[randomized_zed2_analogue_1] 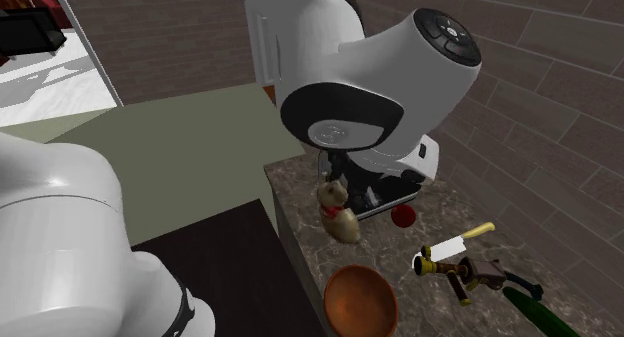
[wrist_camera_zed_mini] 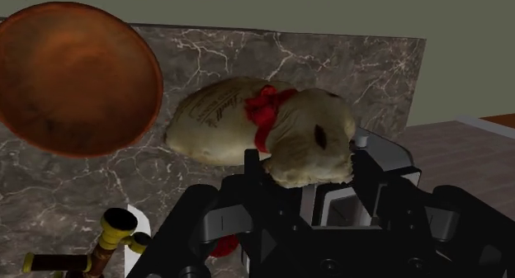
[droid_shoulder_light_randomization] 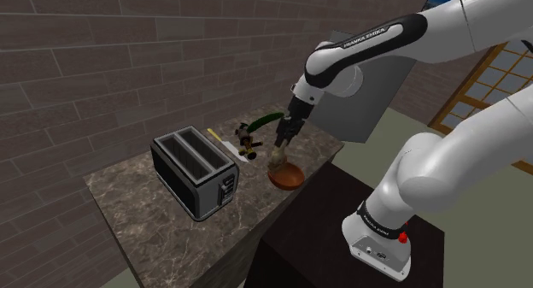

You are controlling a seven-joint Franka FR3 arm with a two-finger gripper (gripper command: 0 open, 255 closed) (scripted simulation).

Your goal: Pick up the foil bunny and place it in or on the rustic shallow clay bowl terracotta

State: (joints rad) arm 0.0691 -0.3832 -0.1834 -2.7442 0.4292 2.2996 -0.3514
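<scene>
The all-black two-finger gripper (wrist_camera_zed_mini: 307, 165) is open around the head of the pale gold foil bunny (wrist_camera_zed_mini: 239, 120) with a red ribbon. The bunny is over the dark marble counter (wrist_camera_zed_mini: 371, 70), just beside the shallow reddish-brown clay bowl (wrist_camera_zed_mini: 74, 78).

The shoulder view looks down from beside the stand (droid_shoulder_light_randomization: 325, 261) over the counter (droid_shoulder_light_randomization: 145, 214). The second exterior view sits close, apparently at the end by the bowl (randomized_zed2_analogue_1: 360, 297). The wrist view looks down from nearby; all three share the bowl.

My arm (randomized_zed2_analogue_1: 370, 95) blocked the top; bunny (randomized_zed2_analogue_1: 338, 213) was upright near tabletop (randomized_zed2_analogue_1: 298, 207) edge, clear of the bowl (randomized_zed2_analogue_1: 360, 300).
</scene>
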